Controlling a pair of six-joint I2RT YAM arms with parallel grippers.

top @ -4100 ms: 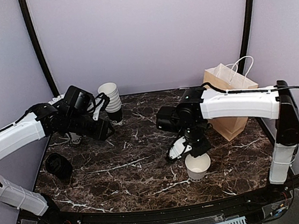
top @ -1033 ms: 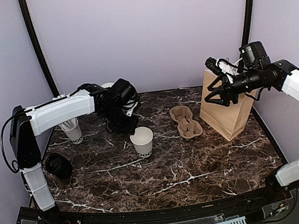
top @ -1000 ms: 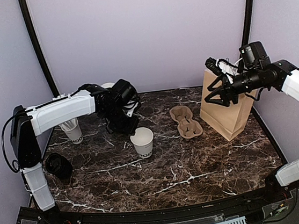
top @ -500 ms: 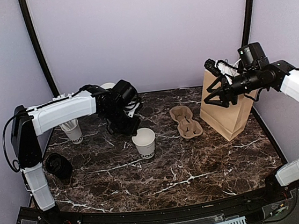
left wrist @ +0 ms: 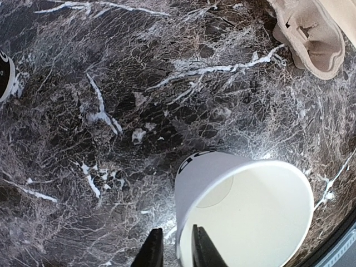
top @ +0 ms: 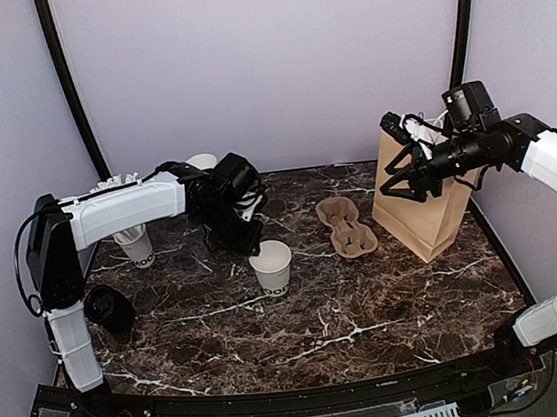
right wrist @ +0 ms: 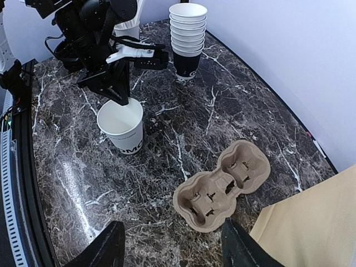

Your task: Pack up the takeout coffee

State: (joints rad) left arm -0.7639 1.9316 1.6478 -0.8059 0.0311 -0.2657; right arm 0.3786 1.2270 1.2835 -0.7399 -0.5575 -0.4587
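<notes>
My left end effector (left wrist: 176, 233) stands barely parted. One finger is outside the rim of the lidless white cup (top: 271, 265) and the other is over its mouth. As far as I can tell it pinches nothing. That cup sits near the pulp carrier (top: 346, 226), to its left and a little nearer my bases.

My right end effector (right wrist: 172, 233) hangs part open and empty, above and right of the carrier, by the mouth of the brown bag (top: 430, 211).

No lidded coffee shows anywhere, so this open cup is the nearest thing to it.

The risk I see is lifting away at a slant. The inner finger could catch the rim and tip the light cup towards the carrier.

In front of the carrier the bench (top: 373, 329) lies bare to its near edge. Behind and left of the carrier, the cup stack (right wrist: 188, 33) crowds my left arm. The bag stands near the carrier's right.
</notes>
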